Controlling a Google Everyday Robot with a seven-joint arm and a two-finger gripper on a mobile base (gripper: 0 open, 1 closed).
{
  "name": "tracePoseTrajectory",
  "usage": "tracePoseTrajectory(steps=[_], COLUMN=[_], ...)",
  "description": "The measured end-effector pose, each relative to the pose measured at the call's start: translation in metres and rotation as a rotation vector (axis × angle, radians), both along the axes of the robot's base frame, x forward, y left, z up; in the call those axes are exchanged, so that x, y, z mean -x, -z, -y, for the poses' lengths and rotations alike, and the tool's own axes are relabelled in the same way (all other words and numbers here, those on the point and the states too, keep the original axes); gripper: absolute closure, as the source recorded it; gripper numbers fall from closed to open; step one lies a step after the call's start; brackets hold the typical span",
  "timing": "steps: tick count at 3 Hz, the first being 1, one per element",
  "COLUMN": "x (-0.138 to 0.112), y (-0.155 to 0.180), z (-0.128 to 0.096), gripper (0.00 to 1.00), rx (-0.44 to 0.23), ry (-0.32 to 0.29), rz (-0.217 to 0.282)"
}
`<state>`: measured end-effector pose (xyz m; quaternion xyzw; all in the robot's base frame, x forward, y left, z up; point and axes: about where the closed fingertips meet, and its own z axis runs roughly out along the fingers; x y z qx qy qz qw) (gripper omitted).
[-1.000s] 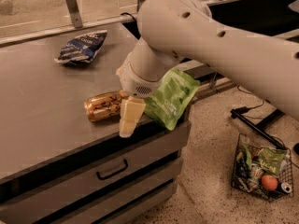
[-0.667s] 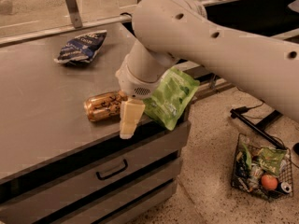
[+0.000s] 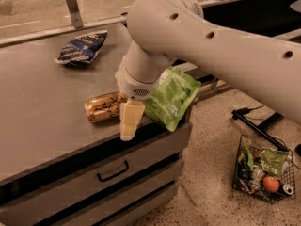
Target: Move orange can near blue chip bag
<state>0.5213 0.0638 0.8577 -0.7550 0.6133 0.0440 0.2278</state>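
The orange can (image 3: 102,108) lies on its side on the grey counter (image 3: 42,126), near the front edge. Its right end is hidden behind my gripper (image 3: 127,122), which reaches down from the big white arm right at that end of the can. The blue chip bag (image 3: 82,46) lies at the back of the counter, well apart from the can and up-left of it.
A bright green bag (image 3: 171,97) lies on the counter's right corner, partly over the edge, just right of my gripper. The counter has drawers (image 3: 113,171) below. A wire basket (image 3: 263,173) of items stands on the floor to the right. A railing runs behind the counter.
The upper arm has swung slightly left over the counter. The gripper and the can stay in the same place.
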Motion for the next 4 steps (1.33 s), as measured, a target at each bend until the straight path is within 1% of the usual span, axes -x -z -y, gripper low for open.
tracePoseTrajectory(steps=[1, 2, 4], x=[-0.0006, -0.0015, -0.0013], y=[0.0048, 0.0087, 0.0125], z=[0.0004, -0.0004, -0.0045], gripper=[0.00, 0.18, 0.64], rx=[0.047, 0.071, 0.070], ry=[-0.006, -0.013, -0.039], rz=[0.003, -0.001, -0.022])
